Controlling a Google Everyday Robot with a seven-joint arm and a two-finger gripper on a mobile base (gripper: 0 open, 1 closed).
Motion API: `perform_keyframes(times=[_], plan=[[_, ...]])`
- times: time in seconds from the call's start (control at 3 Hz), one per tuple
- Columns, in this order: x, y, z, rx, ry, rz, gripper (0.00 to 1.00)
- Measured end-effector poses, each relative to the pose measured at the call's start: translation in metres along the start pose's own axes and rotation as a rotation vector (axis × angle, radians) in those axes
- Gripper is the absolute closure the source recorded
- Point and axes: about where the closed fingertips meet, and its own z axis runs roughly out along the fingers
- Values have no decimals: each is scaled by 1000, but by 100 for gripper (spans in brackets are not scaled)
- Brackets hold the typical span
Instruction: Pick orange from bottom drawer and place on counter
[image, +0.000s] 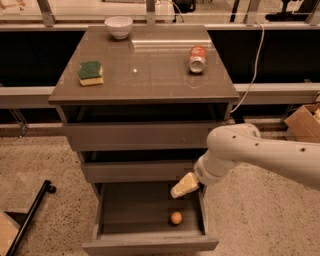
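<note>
The orange (176, 217) is a small ball lying on the grey floor of the bottom drawer (150, 245), near its front right corner. The drawer is pulled out and open. My gripper (183, 186), with pale yellow fingers, hangs over the drawer's right back part, above and slightly behind the orange, not touching it. The white arm comes in from the right. The counter (150, 75) is the glossy grey-brown top of the cabinet.
On the counter stand a green-and-yellow sponge (91, 73) at the left, a white bowl (118, 26) at the back, and a red-orange soda can (197, 58) lying at the right. A cardboard box (305, 122) sits at the right; a black bar (30, 217) lies on the floor left.
</note>
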Motion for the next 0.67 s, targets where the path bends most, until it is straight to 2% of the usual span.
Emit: perform_keyframes(times=[0.33,0.67], plan=[[13,-3,60,-18,61,93,0],[17,-2,71,-27,72,119,0]])
